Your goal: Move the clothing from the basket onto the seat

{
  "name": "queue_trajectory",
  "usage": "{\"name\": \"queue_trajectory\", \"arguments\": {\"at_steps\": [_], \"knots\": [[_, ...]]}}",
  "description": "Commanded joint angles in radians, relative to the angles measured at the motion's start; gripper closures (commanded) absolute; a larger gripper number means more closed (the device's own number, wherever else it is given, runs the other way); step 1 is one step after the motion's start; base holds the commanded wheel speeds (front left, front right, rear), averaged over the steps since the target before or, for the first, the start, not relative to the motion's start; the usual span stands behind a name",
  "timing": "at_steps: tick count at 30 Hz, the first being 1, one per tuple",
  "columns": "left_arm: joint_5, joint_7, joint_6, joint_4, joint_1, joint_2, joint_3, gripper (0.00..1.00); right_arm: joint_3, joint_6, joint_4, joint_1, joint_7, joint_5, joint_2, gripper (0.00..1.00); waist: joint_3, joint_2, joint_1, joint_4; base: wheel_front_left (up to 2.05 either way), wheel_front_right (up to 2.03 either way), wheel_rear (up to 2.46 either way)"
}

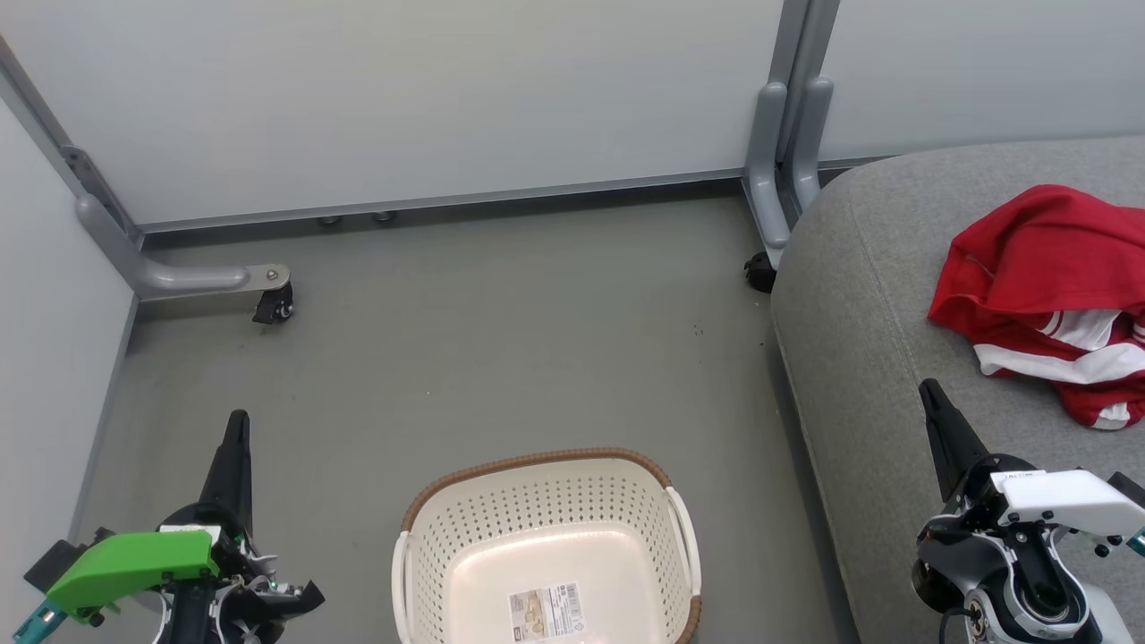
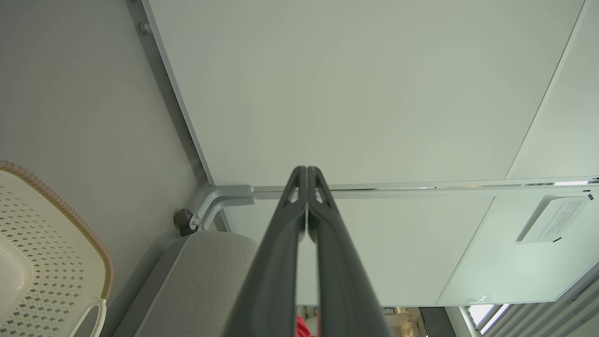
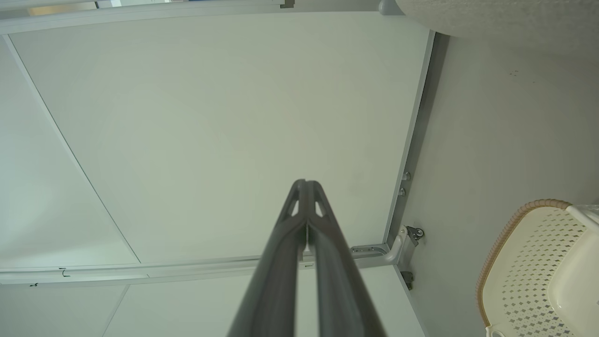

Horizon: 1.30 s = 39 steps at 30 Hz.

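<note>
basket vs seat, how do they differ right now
1. The basket is cream perforated plastic with a brown rim; the seat is grey fabric with stitched seams.
2. The basket is much smaller than the seat.
3. The basket has just a label on its bottom, while the seat bears the red and white clothing.
Both have rounded corners.

One basket (image 1: 537, 505), one seat (image 1: 859, 313), one heap of red clothing (image 1: 1038, 259), two hands, left hand (image 1: 238, 420) and right hand (image 1: 928, 389).
</note>
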Motion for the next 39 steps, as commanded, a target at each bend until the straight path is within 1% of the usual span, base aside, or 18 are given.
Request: {"name": "queue_trajectory", "arguments": {"at_steps": [1,39], "knots": [[-0.003,0.004,-0.006,0.001,-0.011,0.005,0.003,1.0,-0.002,0.0,0.002,-0.005,0.002,-0.002,0.0,1.0,0.0,0.0,0.0,0.0,0.0,0.0,0.0],[-0.003,0.004,-0.006,0.001,-0.011,0.005,0.002,1.0,-0.003,0.0,0.002,-0.005,0.004,-0.004,0.001,1.0,0.0,0.0,0.0,0.0,0.0,0.0,0.0]]}}
